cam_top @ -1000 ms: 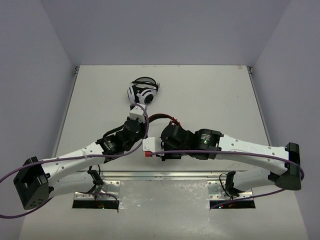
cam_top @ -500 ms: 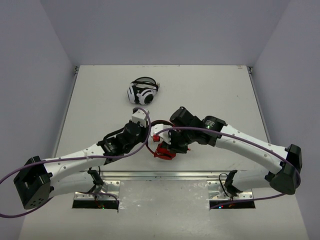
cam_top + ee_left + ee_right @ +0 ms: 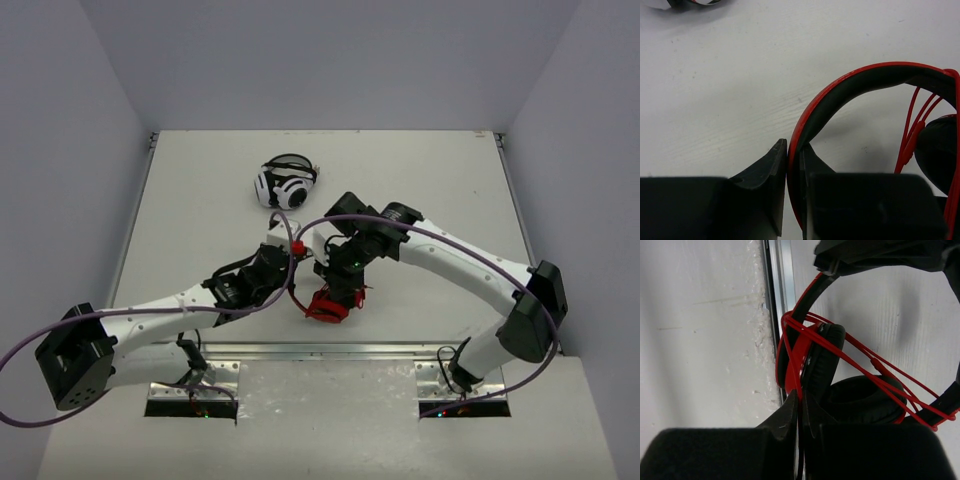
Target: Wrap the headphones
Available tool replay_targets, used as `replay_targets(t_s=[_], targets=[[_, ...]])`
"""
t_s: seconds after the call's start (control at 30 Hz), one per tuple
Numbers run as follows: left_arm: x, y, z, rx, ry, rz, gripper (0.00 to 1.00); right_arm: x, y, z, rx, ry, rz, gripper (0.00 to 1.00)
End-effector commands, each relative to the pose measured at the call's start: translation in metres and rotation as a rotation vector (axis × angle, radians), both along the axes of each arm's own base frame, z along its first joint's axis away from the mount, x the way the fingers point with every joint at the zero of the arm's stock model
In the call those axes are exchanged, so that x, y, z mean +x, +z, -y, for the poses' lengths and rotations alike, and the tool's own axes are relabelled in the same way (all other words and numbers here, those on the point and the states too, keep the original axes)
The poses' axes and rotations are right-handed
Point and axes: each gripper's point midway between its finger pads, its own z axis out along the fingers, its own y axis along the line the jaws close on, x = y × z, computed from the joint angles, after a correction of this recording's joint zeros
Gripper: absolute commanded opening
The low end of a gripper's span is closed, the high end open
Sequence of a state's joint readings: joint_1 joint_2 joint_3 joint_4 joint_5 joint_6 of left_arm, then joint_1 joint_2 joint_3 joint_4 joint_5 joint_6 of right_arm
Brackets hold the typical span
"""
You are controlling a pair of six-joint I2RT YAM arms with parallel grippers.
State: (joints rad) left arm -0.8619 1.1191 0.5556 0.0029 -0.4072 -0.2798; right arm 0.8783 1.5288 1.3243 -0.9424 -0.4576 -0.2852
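The red headphones (image 3: 328, 303) with black ear pads hang between my two grippers near the table's front edge. My left gripper (image 3: 794, 155) is shut on the red-and-black headband (image 3: 840, 92). In the right wrist view the thin red cable (image 3: 860, 357) runs in several strands across the ear cups (image 3: 825, 360). My right gripper (image 3: 800, 402) is shut on a strand of that cable, just beside the ear cups. In the top view the left gripper (image 3: 290, 262) and the right gripper (image 3: 340, 285) sit close together over the headphones.
White-and-black headphones (image 3: 284, 184) lie further back on the table, left of centre. A metal rail (image 3: 330, 350) runs along the table's front edge, right below the red headphones; it also shows in the right wrist view (image 3: 780, 270).
My right arm has swung back and to the left, its gripper now over the red headphones, which came out from under the arm. The left arm has shifted slightly right.
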Motion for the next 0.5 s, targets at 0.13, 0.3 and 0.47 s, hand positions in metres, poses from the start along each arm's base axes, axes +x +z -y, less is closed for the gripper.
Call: replay_targets(t_s=[0.13,0.3,0.47], targets=[[0.004,0.032,0.021,-0.093,-0.055,0.074,0.00,0.044,0.013,-0.003,0.124,-0.127,-0.029,0.10],[0.004,0.029,0.025,-0.081,-0.070,0.059,0.01,0.052,0.013,-0.011,0.121,-0.124,-0.096,0.14],[0.010,0.034,0.026,-0.074,-0.031,0.034,0.00,0.053,-0.004,-0.011,0.067,-0.130,-0.159,0.05]])
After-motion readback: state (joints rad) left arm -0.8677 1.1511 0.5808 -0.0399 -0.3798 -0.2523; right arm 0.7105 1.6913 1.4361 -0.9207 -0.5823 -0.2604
